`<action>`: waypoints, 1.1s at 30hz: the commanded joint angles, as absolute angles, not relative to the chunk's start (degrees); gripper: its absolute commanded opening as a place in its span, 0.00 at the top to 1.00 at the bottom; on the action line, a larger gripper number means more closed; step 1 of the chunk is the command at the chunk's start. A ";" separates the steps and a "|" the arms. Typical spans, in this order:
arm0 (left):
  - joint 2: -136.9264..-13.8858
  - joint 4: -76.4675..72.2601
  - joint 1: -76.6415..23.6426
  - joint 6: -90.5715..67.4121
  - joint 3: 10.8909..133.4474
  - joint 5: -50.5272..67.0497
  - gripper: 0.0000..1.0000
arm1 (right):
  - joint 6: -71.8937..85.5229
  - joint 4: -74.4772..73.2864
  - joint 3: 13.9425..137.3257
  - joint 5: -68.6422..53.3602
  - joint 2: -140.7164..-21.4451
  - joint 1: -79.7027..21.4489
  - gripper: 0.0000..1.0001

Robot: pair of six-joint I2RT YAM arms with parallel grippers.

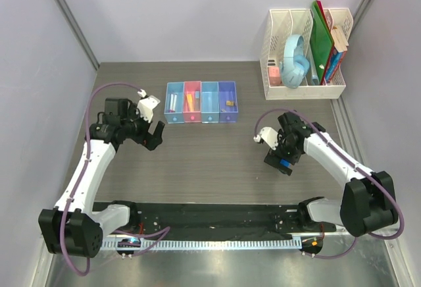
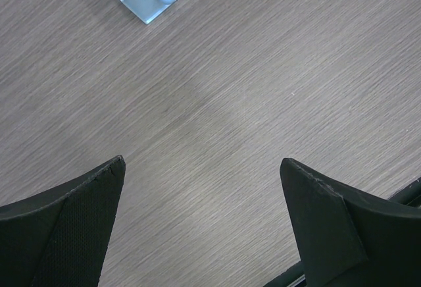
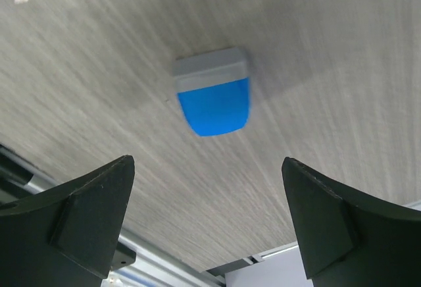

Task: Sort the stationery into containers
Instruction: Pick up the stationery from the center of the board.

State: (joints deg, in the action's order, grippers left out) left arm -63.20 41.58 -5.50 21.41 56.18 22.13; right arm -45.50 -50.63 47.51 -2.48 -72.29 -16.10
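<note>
The four joined bins (image 1: 200,120) stand at the back middle of the table: light blue, pink, light blue, purple-blue. A pale stick lies in the leftmost bin, a yellow marker (image 1: 189,102) in the pink one, and a tiny orange block (image 1: 229,103) in the purple one. A blue wedge-shaped piece (image 3: 212,101) with a grey end lies flat on the table. My right gripper (image 3: 207,168) is open just above and short of it, and the piece (image 1: 285,164) shows blue under that gripper (image 1: 279,163). My left gripper (image 1: 155,137) is open and empty over bare table (image 2: 202,168), near the bins' corner (image 2: 151,0).
A tall white mesh file rack (image 1: 273,70) at the back right holds light blue headphones (image 1: 294,60), green folders (image 1: 321,37) and books. A black rail (image 1: 210,218) runs along the near edge. Grey walls close in both sides.
</note>
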 commanded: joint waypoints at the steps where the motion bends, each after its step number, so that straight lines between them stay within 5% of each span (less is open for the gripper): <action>1: -61.09 39.29 -5.27 21.09 55.46 22.59 0.00 | -50.18 -51.60 44.57 -3.78 -71.63 -15.91 0.00; 14: -61.44 39.20 -5.27 19.16 55.11 24.17 0.00 | -53.26 -38.33 37.79 -6.49 -74.44 -12.84 0.04; 33: -61.87 38.76 -5.27 18.46 54.40 24.08 0.00 | -53.96 -33.31 34.81 -10.81 -70.76 -10.02 0.54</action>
State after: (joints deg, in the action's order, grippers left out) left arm -62.13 40.88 -5.50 19.27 54.59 22.70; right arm -53.47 -33.87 36.34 -10.04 -73.52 -10.26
